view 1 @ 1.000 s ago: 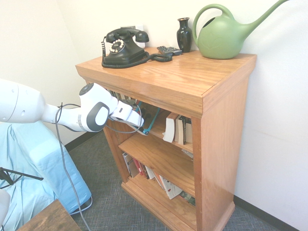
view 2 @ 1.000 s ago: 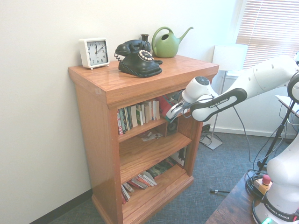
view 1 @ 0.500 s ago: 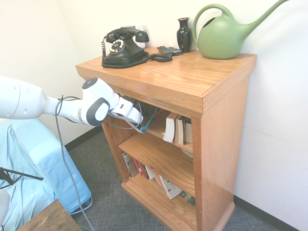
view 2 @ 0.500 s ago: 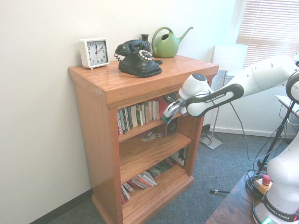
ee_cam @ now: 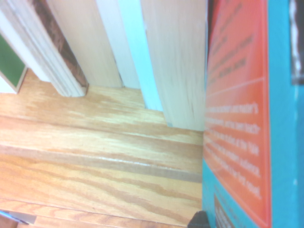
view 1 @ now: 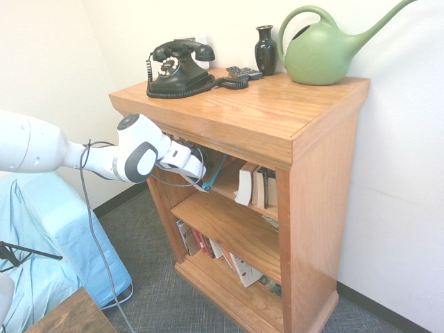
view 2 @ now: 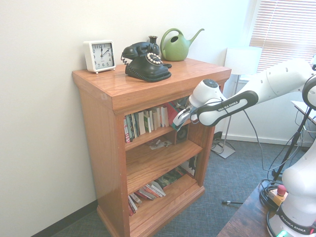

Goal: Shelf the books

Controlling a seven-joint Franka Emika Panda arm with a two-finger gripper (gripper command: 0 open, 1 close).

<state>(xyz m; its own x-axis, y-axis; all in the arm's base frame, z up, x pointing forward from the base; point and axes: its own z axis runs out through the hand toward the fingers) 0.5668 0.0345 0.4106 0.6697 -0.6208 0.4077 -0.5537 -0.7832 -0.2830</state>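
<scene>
The gripper (view 1: pixel 199 182) holds the book (view 1: pixel 216 173) tilted at the shelf (view 1: pixel 229 182)'s top level, centre frame; the fingers seem clamped on it; it is not yet upright.

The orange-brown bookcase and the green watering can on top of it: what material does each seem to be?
The orange-brown bookcase looks like varnished wood: visible grain, soft sheen. The green watering can looks like moulded plastic, smooth and matte, though painted metal is possible.
</scene>
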